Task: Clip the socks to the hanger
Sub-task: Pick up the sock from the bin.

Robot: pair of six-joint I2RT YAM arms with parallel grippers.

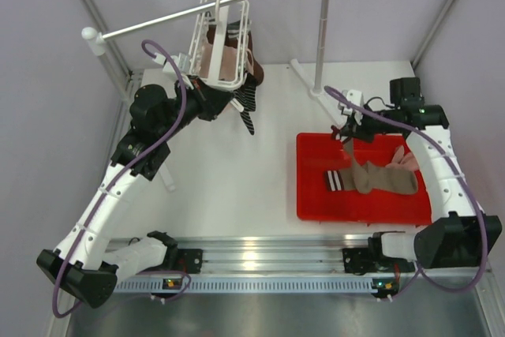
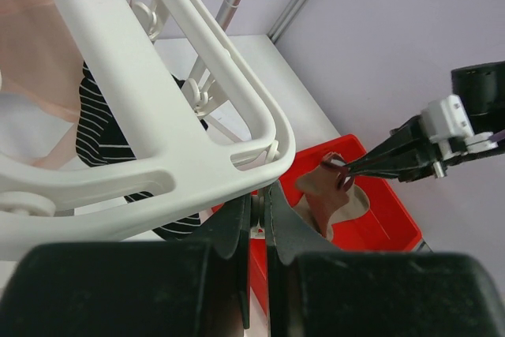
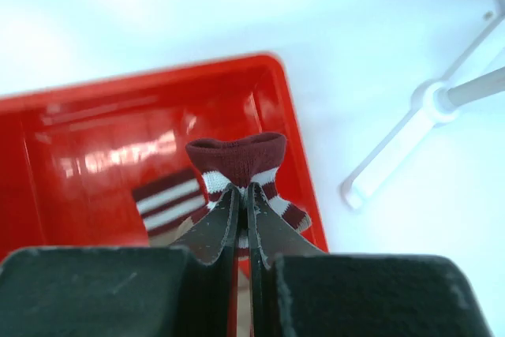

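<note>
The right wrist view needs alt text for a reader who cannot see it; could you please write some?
The right gripper is shut on a sock by its dark red, white-striped cuff, above a red tray. A second striped cuff lies in the tray, and a white stand foot rests on the table to the right.

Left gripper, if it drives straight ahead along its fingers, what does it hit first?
The white plastic lattice hanger. Its rounded frame corner sits just beyond the shut left gripper, maybe touching it; the depth is unclear.
</note>
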